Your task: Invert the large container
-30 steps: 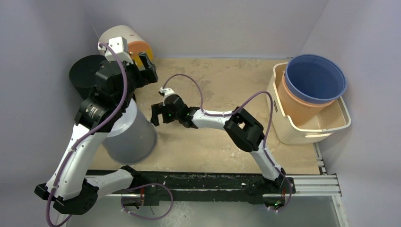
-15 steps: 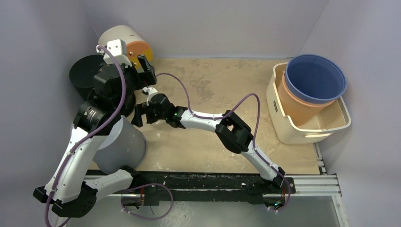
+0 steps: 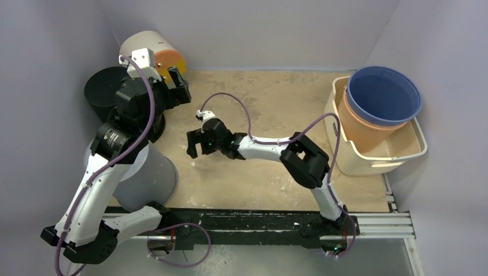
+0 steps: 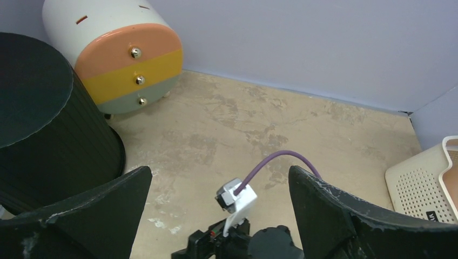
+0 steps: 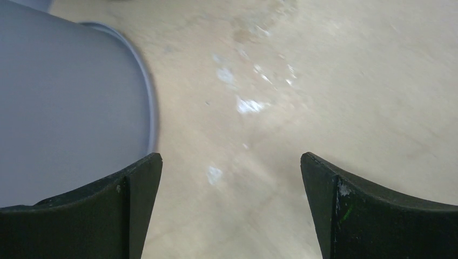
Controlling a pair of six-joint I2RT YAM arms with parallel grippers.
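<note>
The large grey container (image 3: 151,179) stands at the near left of the table, partly hidden under my left arm. In the right wrist view its grey wall (image 5: 59,108) ends in a rim that seems to rest on the floor. My right gripper (image 3: 193,144) is open and empty, a short way right of the container, and shows the same in its own view (image 5: 232,210). My left gripper (image 3: 177,86) is open and empty, high over the back left. In its own view (image 4: 219,216) it looks down on the right arm's wrist (image 4: 236,197).
A black ribbed bin (image 3: 106,86) and a white drum cabinet with an orange, yellow and green front (image 3: 155,52) stand at the back left. A cream basket (image 3: 397,152) at the right holds an orange bucket with a blue bucket (image 3: 382,95) nested in it.
The right gripper pushed left against the grey container, which shifted left and toward the near edge. The gripper then drew back to the right. The left arm barely moved.
</note>
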